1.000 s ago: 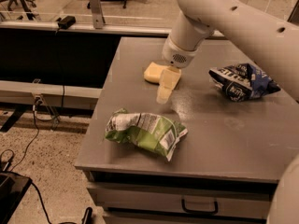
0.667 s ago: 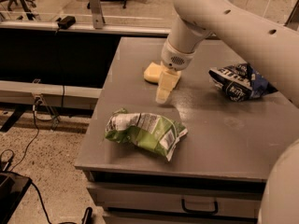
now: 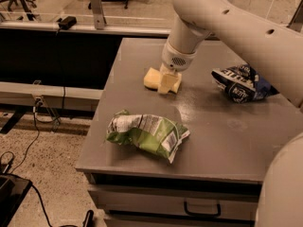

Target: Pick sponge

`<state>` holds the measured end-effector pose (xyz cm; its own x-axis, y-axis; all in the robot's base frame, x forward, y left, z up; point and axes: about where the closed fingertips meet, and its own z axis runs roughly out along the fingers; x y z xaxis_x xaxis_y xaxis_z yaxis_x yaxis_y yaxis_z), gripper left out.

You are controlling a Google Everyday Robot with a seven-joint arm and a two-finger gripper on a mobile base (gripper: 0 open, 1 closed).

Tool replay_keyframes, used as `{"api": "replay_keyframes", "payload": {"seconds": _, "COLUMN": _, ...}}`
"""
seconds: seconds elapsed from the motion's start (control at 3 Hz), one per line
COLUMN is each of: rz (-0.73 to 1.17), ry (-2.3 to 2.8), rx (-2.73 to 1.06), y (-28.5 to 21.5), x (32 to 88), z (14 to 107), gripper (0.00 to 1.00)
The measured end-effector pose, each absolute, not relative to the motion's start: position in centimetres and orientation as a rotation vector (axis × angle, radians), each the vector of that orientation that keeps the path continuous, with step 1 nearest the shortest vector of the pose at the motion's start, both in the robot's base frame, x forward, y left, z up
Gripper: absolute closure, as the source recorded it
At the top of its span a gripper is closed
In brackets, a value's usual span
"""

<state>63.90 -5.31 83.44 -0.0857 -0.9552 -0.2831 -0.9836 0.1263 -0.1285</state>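
The gripper hangs right at the pale yellow sponge, which lies on the grey table beyond the green-and-white chip bag. Its grip cannot be told. A dark blue chip bag lies beyond and right of the green one.

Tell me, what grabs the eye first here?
A big white arm reaches in from the right, its pincer down at the pale yellow sponge near the far side of the grey table. A green-and-white chip bag lies crumpled near the front edge, a dark blue bag at right.
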Motion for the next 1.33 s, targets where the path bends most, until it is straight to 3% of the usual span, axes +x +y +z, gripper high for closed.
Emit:
{"api": "replay_keyframes", "payload": {"seconds": 0.33, "rz": 0.136, "ry": 2.112, "rx": -1.894, "y": -5.3, "x": 63.9, "z": 83.7, "gripper": 0.87}}
{"api": "replay_keyframes", "payload": {"seconds": 0.67, "rz": 0.136, "ry": 2.112, "rx": -1.894, "y": -5.3, "x": 63.9, "z": 83.8, "gripper": 1.00}}
{"api": "replay_keyframes", "payload": {"seconds": 1.33, "rz": 0.177, "ry": 1.891, "rx": -1.879, "y": -5.9, "x": 63.0, "z": 90.7, "gripper": 1.00}}
